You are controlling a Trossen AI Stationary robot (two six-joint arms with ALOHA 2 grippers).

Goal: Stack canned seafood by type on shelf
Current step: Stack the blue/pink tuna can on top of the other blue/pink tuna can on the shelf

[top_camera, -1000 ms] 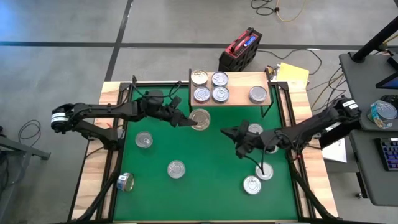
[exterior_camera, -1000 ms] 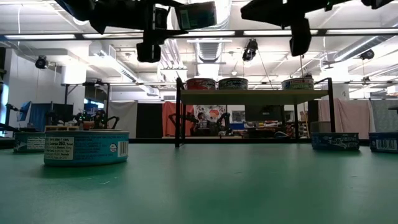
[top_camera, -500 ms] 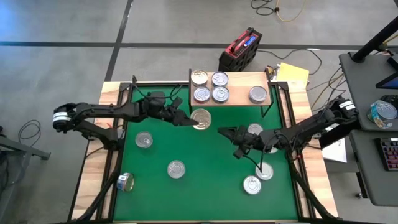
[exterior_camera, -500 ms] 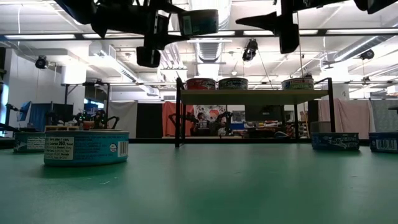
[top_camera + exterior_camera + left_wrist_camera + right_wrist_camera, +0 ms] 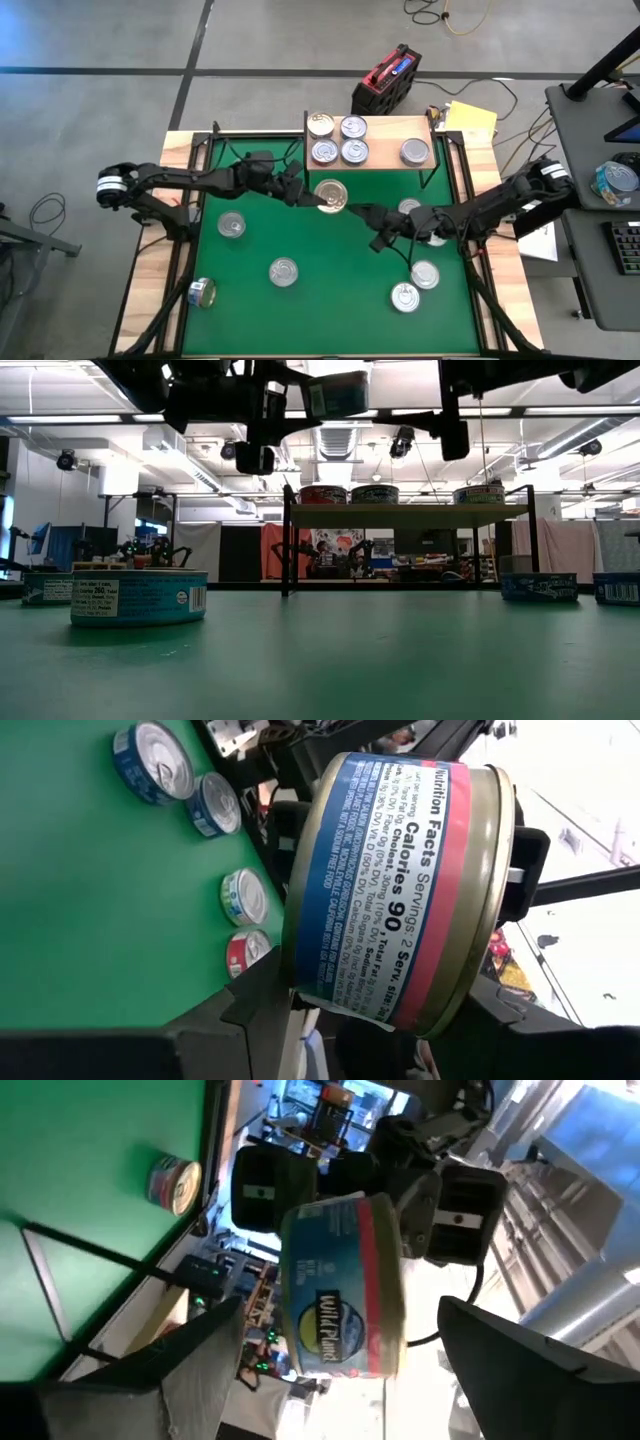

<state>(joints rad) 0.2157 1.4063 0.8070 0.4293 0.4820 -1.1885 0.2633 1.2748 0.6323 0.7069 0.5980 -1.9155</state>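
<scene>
Far L of the green mat (image 5: pixel 330 290), one can is seen tipped on its side (image 5: pixel 201 292) near the mat's L edge. Two more silver-topped cans lie flat on the L half: one (image 5: pixel 231 225) below the L arm, one (image 5: pixel 284 271) nearer the mat's middle.

The L arm is stretched over the mat from the L edge. Its gripper (image 5: pixel 312 196) is clamped on a gold-topped can (image 5: pixel 331 195), held up in the air just in front of the shelf (image 5: pixel 385 158). In the L wrist view the can (image 5: pixel 400 890) is seen gripped by the fingers across its sides; blue-and-red label w/ nutrition text is shown.

The shelf stands at the mat's far edge, centre. Four cans are grouped on its L part, incl. one gold-topped (image 5: pixel 320 124) and silver ones beside (image 5: pixel 353 127) and in front of it; a single larger can (image 5: pixel 415 152) sits apart on the R part.

The R arm is reached in from the R edge. The R gripper (image 5: pixel 372 226) is held w/ fingers spread wide, nothing gripped between them, pointed at the held can and just R of it. In the R wrist view the same can (image 5: pixel 345 1285) is seen between the spread fingers but not touched.

On the R half, a can (image 5: pixel 408 208) lies partly hidden under the R arm; two more (image 5: pixel 425 275) (image 5: pixel 405 297) lie near the front R.
</scene>
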